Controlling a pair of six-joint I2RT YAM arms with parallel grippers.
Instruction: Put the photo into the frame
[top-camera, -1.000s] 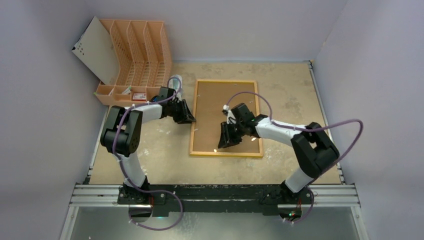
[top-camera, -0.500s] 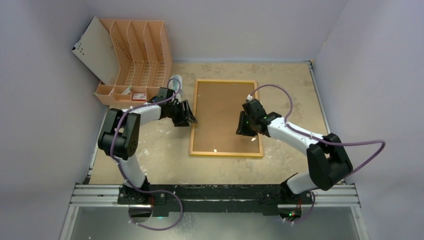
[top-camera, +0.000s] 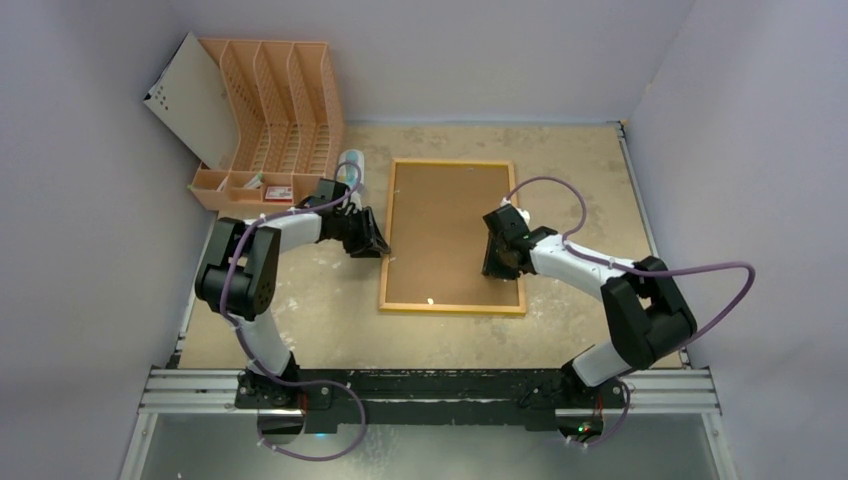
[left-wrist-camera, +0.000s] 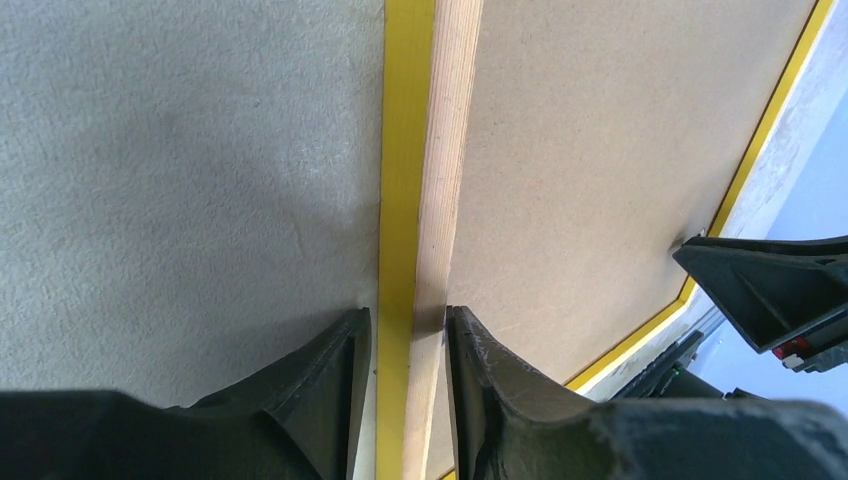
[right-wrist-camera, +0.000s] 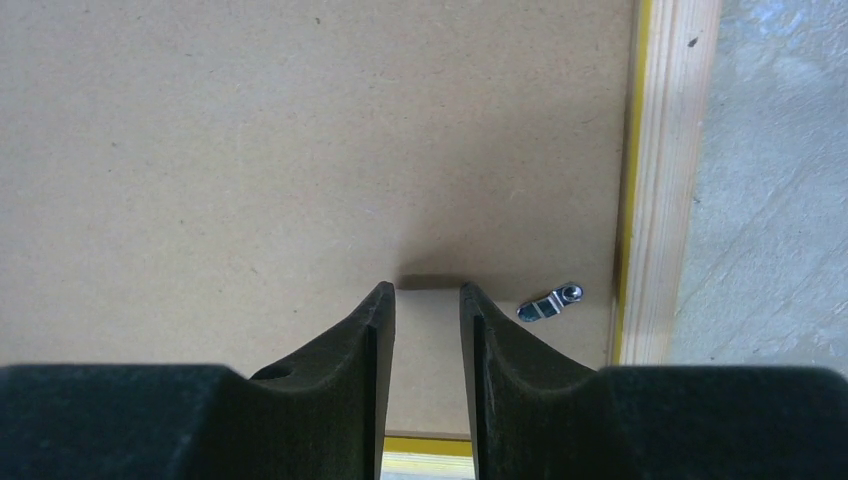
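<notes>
Though face down, the frame (top-camera: 452, 162), yellow-rimmed, pale-wood-edged, brown-backed.

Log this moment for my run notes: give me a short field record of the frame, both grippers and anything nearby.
frame: lies flat on the table, back side up
backing board: sits inside the frame, brown face up
left gripper: fingers straddle the frame's left rail; cannot tell if clamped
right gripper: fingers narrowly apart over the backing board, near the right rail
metal clip: on the backing board, beside the right gripper
white sheet: leans against the orange rack, plain side showing; no printed picture visible
</notes>
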